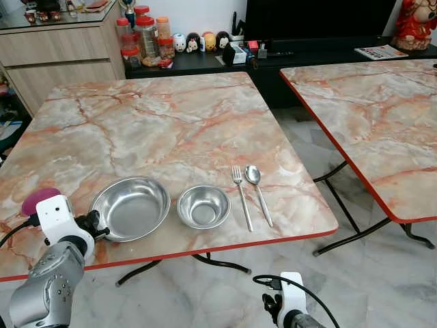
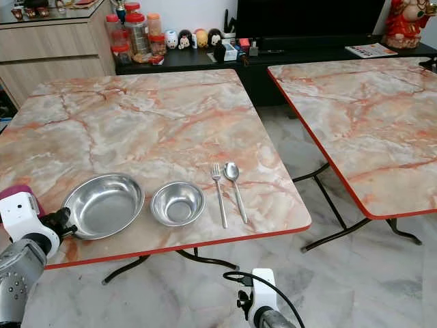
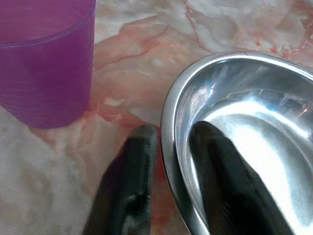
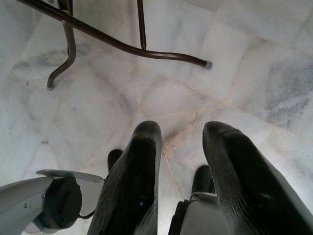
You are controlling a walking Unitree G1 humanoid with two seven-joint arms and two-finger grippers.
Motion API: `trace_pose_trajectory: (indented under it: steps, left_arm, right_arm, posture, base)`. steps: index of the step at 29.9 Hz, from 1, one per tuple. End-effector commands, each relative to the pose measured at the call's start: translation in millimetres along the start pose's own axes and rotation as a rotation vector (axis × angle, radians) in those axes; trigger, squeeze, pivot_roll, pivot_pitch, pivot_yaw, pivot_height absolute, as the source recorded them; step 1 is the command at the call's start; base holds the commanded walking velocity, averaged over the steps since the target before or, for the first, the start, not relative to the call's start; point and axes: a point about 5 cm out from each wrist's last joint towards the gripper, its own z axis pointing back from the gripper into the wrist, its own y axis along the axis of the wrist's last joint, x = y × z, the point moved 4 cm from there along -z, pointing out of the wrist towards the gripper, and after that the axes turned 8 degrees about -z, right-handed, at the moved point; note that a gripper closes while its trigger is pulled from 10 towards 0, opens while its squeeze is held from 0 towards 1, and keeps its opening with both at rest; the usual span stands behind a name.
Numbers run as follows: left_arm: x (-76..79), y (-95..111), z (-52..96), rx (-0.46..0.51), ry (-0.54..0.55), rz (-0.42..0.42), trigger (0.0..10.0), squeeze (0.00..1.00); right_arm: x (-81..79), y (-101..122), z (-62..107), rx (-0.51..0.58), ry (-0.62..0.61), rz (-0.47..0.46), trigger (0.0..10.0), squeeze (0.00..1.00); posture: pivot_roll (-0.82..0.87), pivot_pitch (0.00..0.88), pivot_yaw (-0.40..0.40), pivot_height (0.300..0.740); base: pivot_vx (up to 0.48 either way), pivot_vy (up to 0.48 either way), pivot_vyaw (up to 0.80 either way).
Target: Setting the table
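Observation:
On the marble table (image 1: pixel 157 116), near its front edge, lie a large steel bowl (image 1: pixel 133 207), a smaller steel bowl (image 1: pixel 203 206), a fork (image 1: pixel 242 198) and a spoon (image 1: pixel 258 191) in a row. My left gripper (image 3: pixel 173 128) is open at the large bowl's left rim (image 3: pixel 168 122), one finger inside and one outside, with small gaps to the metal. A purple cup (image 3: pixel 44 63) stands just left of it. My right gripper (image 4: pixel 181 129) hangs open below the table over the floor, holding nothing.
A second marble table (image 1: pixel 375 116) stands to the right across a narrow gap of tiled floor. Behind are a wooden cabinet (image 1: pixel 61 58), jars (image 1: pixel 147 37) and small figures on a black low shelf (image 1: pixel 300 51). The table's metal legs (image 4: pixel 122 44) run near my right gripper.

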Motion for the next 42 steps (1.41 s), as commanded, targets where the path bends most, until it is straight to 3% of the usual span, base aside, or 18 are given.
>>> trace_pose_trajectory:
  steps: [1,11,12,42]
  left_arm:
    - [1.0,8,1.1,0.029,-0.006,0.004,10.0,1.00]
    - [0.4,5,1.1,0.019,0.002,-0.020,10.0,1.00]
    - [1.0,3,0.6,0.016,0.008,-0.015,10.0,0.00]
    - [5.8,-22,-4.9,-0.096,0.012,-0.024,10.0,0.00]
  right_arm:
    - [-1.0,0,-0.4,-0.005,0.002,-0.008,10.0,0.00]
    - [0.0,-1,-0.1,-0.008,-0.001,-0.007,10.0,0.00]
    - [-0.1,-1,-0.1,-0.008,0.000,-0.005,10.0,0.00]
    - [-1.4,-3,0.0,-0.013,0.004,-0.007,10.0,0.00]
  posture:
    - [0.00,0.000,0.018,0.740]
    - [0.00,0.000,0.018,0.740]
    - [0.00,0.000,0.018,0.740]
    - [-0.01,0.000,0.021,0.740]
  base:
    - [0.000,0.000,0.00]
    - [0.000,0.000,0.00]
    - [0.000,0.000,0.00]
    - [0.000,0.000,0.00]
